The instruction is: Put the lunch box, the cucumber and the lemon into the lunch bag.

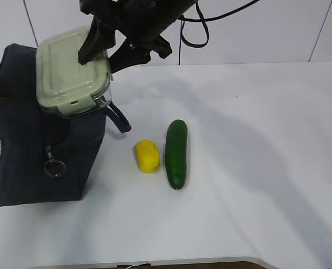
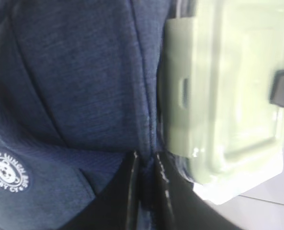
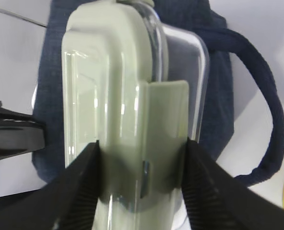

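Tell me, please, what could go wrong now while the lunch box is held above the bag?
1. The lunch box hangs tilted at the lunch bag's top; it may catch on the rim instead of dropping in.
2. The left gripper pinches only a fold of fabric; if it slips, the opening may close.
3. The lemon and cucumber lie near the bag; a falling box could knock them.

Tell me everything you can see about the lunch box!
The lunch box is a small clear container with rounded corners and a pale green ridged lid with a snap tab. The lid is on. It is tilted in the air above the dark blue lunch bag, gripped across its thickness by the right gripper.
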`<control>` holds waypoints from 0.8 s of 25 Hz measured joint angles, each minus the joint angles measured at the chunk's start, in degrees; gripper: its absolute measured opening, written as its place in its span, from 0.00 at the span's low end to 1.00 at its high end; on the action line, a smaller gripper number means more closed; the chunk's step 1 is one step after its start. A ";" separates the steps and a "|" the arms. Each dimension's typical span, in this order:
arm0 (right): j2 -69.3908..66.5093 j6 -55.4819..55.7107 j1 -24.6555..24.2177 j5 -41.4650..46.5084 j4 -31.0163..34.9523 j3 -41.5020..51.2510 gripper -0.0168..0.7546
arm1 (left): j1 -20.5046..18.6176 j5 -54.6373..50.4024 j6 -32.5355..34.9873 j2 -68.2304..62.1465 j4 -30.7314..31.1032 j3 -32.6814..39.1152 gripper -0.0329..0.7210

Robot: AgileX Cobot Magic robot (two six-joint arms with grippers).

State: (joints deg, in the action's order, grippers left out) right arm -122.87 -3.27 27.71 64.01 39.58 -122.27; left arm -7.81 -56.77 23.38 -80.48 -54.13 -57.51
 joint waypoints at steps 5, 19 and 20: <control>-1.03 0.43 0.00 -0.48 -1.46 -0.09 0.52 | 0.00 -0.46 1.36 -0.10 -2.19 0.00 0.06; -3.58 0.56 3.14 -2.63 -7.18 -0.09 0.52 | 3.81 -3.95 4.42 -2.45 -6.30 0.00 0.06; -3.63 0.56 3.44 -3.33 -7.42 -0.09 0.52 | 4.47 -3.95 4.42 -2.45 -6.33 0.00 0.06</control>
State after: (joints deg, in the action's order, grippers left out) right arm -126.50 -2.71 31.15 60.68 32.16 -122.36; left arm -3.35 -60.72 27.80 -82.93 -60.45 -57.51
